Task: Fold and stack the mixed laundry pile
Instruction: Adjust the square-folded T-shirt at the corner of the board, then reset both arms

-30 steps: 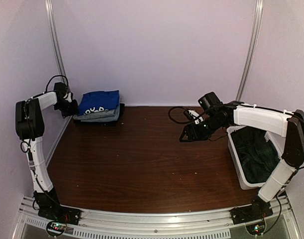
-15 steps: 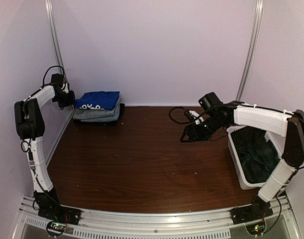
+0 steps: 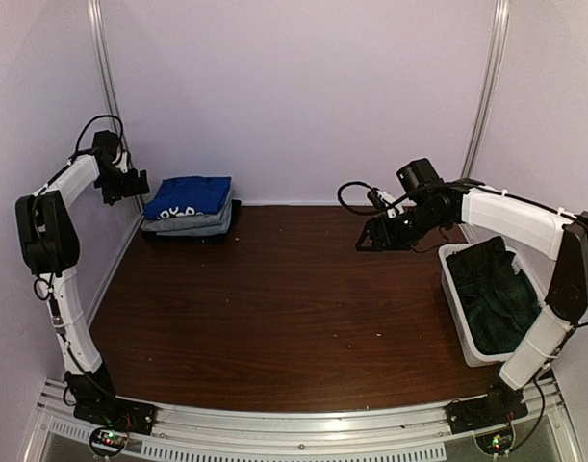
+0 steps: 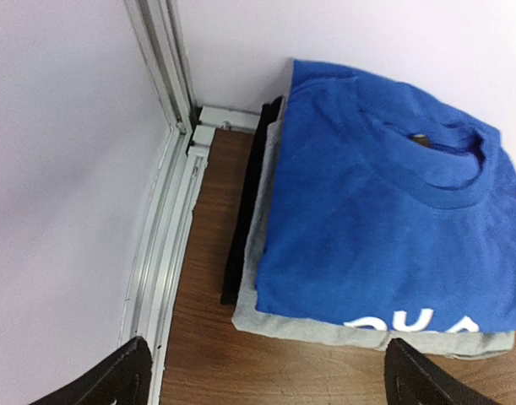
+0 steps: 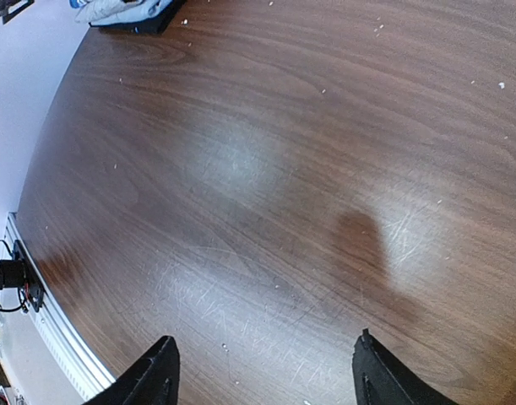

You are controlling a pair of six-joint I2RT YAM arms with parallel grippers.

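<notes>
1. The blue shirt (image 4: pixel 393 228) carries white lettering, cut off by the shirt's own folded edge (unreadable).
2. Beneath it, the grey piece (image 4: pixel 325 327) and the black piece (image 4: pixel 241 245) show only their edges.
3. The dark garment (image 3: pixel 491 294) in the bin (image 3: pixel 455 306) is partly hidden by the right arm (image 3: pixel 544 332).
4. The right wrist view crops the stack (image 5: pixel 122 10) at its top edge.

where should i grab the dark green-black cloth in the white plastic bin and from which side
Pinch a bunched fold near the middle of the dark green-black cloth, coming straight down from above. It lies crumpled inside the white plastic bin, whose walls block any sideways approach. The right claw is the nearer one and open, so it seems the better choice.
</notes>
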